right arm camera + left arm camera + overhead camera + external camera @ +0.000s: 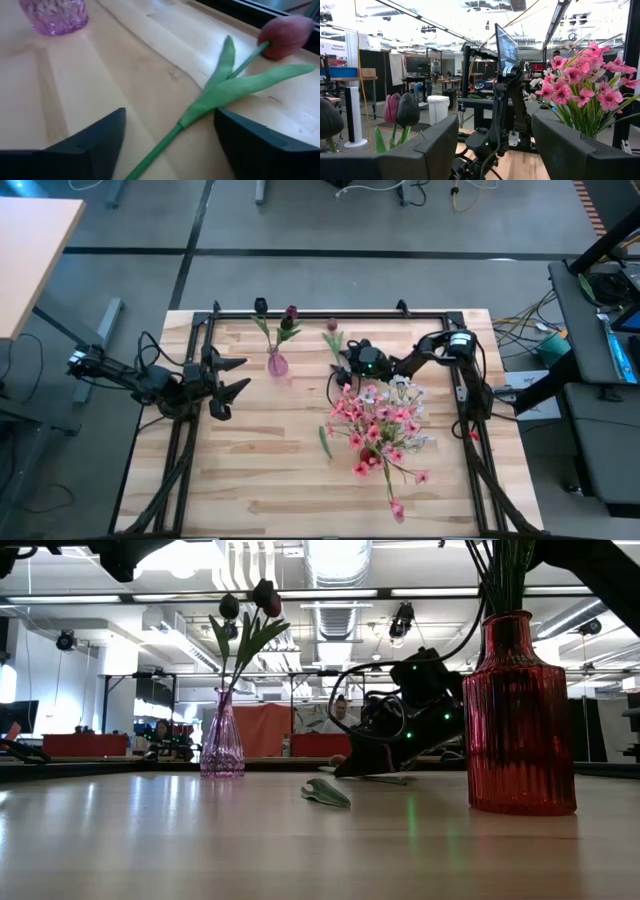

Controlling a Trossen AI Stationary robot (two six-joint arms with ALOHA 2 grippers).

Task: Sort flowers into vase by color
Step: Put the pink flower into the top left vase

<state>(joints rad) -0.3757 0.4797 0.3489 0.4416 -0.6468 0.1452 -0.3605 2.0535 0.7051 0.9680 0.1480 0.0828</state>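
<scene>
Your right tool (167, 137) sits low on the counter (260, 470), fingers spread wide either side of a tulip's (235, 75) stem, not gripping it. The tulip lies flat near the back edge. Three tulips stand in the pink vase (277, 364); pink sprays (380, 420) fill the red vase (518, 715). Your left tool (232, 387) waits apart, partly open and empty.
</scene>
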